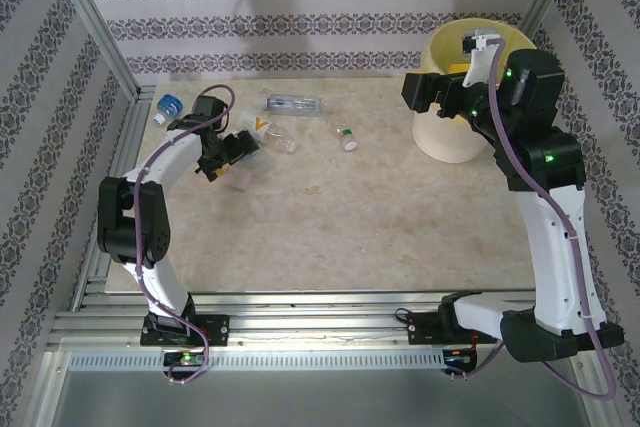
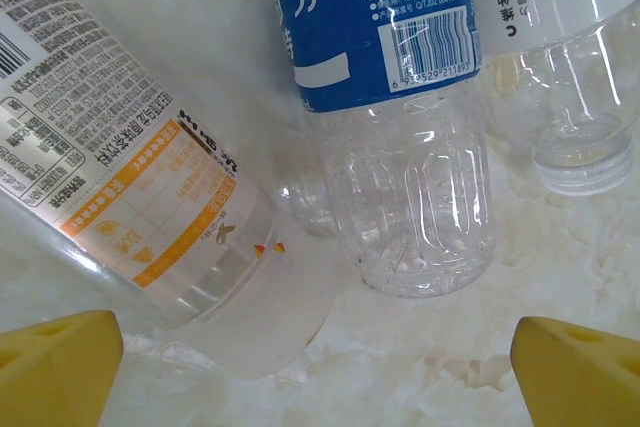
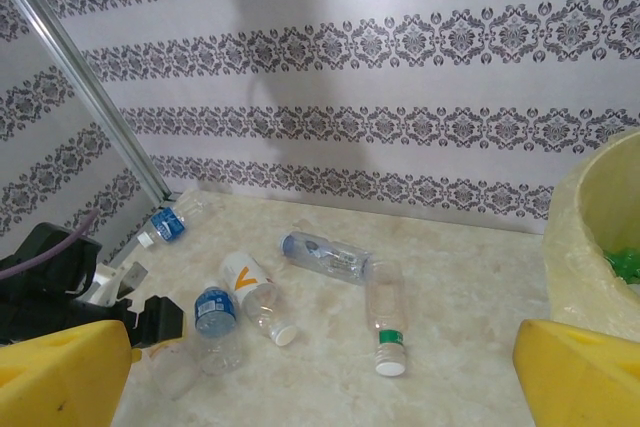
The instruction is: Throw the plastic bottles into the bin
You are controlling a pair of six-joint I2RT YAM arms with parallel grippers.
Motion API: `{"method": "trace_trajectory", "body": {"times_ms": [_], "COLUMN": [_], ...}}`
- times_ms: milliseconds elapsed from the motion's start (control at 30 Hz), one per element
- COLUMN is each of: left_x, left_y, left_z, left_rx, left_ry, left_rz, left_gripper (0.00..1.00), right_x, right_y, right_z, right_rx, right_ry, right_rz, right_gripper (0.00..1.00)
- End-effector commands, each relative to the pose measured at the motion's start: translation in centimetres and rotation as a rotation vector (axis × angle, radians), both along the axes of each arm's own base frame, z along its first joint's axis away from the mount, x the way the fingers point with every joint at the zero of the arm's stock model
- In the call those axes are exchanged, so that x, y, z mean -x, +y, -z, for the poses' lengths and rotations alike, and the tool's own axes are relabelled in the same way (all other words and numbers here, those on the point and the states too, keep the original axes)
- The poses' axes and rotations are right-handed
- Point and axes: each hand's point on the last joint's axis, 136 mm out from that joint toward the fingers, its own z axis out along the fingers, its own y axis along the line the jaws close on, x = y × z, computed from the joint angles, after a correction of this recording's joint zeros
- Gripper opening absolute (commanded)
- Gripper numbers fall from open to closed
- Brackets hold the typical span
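A pale, marbled tabletop [image 1: 330,237] sits between walls of white wallpaper [image 1: 320,7] printed with dark damask bands. A slanted aluminium post [image 1: 95,19] rises at the far left corner. Slatted aluminium rails [image 1: 320,319] run along the near edge, with a perforated metal strip [image 1: 320,359] just below them.

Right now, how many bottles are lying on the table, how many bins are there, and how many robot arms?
Bottles on the table: 6
Bin: 1
Robot arms: 2
Total: 9
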Motion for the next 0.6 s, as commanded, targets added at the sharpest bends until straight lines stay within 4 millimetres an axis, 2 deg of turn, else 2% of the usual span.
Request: {"method": "trace_trajectory", "body": {"times_ms": [0,567], "left_x": [1.0,1.0], "left_y": [1.2,2.4], "left_z": [1.4,5.5], "left_rx": [-0.021,-0.03], "left_ry": [0.071,0.147], "left_rz": [-0.048,-0.105], "left_gripper": [1.0,0.99], "right_x": [0.1,0.1], "right_y": [0.1,0.5], "right_z": [0.3,1.0], "right_rx": [0.014,0.018], "right_ry": [-0.001,0.012], "right_rz": [0.0,-0.015], "right_gripper": [0.98,0.98]}}
